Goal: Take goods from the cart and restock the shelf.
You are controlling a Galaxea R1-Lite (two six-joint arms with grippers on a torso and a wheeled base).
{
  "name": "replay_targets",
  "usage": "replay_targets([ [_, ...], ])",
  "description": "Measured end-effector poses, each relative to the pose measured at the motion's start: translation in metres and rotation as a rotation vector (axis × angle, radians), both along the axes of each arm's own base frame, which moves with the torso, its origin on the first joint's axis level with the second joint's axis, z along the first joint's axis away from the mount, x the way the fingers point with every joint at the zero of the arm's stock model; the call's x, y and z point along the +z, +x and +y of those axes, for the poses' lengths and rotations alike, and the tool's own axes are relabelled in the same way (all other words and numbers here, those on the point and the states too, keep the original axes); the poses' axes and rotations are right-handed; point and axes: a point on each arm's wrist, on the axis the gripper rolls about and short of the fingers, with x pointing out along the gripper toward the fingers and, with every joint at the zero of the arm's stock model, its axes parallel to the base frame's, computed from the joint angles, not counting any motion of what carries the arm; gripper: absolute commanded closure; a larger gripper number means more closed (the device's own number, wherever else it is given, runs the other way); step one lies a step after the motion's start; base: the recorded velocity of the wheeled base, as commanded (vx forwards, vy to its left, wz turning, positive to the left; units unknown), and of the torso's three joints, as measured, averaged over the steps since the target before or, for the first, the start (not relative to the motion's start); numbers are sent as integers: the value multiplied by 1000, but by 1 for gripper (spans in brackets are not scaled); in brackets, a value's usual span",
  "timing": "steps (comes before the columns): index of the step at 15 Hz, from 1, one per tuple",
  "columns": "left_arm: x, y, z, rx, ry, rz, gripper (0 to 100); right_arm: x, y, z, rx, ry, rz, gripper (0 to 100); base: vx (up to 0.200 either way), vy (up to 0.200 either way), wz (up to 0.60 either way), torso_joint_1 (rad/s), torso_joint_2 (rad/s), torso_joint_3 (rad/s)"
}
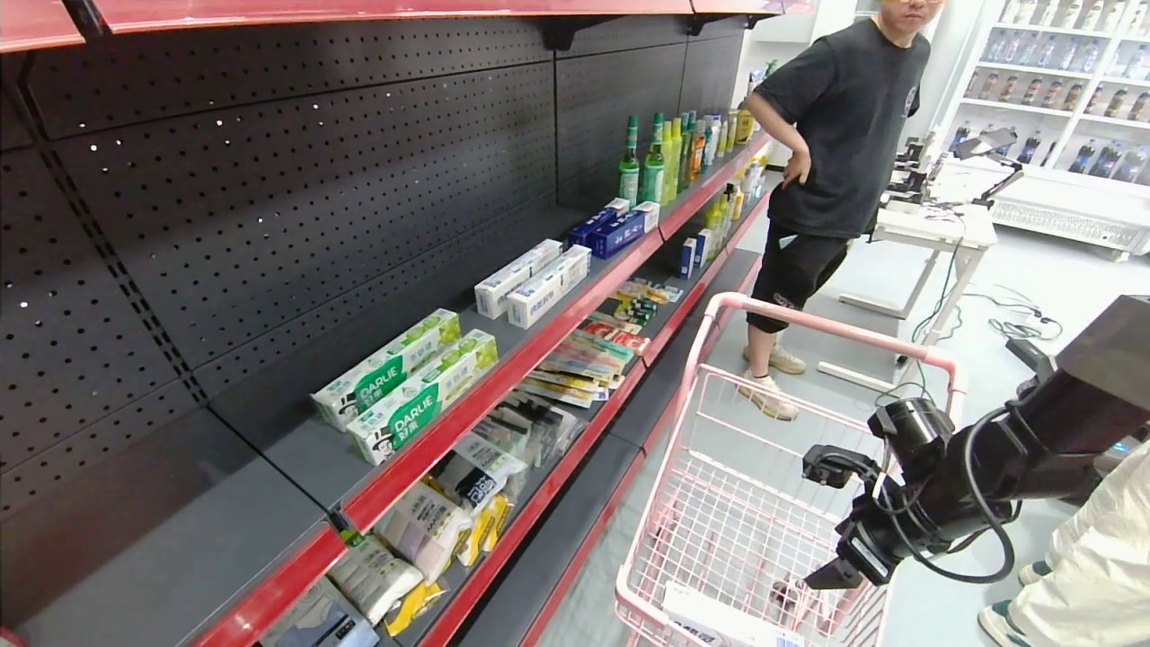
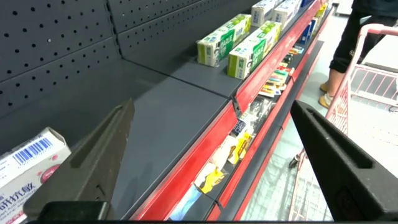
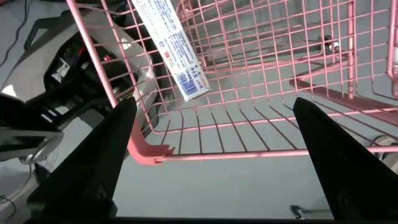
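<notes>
Right gripper [image 3: 211, 134] fingers spread, empty, over cart [image 1: 809, 324]. Box [image 3: 171, 46] at its 8 o'clock, head view: probably light, stiff carton; pinch long sides mid-length. Left gripper [image 2: 211, 143] spread.

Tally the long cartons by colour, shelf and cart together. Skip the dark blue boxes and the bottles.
Green and white cartons, on the shelf: 2
White cartons with blue print, on the shelf: 2
White carton with pink print, at the shelf's near end: 1
White carton with blue and red print, in the cart: 1
Total: 6
</notes>
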Motion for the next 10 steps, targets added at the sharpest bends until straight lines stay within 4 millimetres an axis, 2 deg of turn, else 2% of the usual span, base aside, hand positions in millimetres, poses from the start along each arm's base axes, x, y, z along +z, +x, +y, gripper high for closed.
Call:
replay_targets([
  [5, 0, 0, 0, -1, 2, 0, 0, -6, 0, 18, 60, 0, 16, 0, 0, 0, 0, -123, 263, 146],
  [10, 0, 0, 0, -1, 2, 0, 0, -15, 0, 24, 80, -4, 42, 0, 0, 0, 0, -147, 333, 182],
])
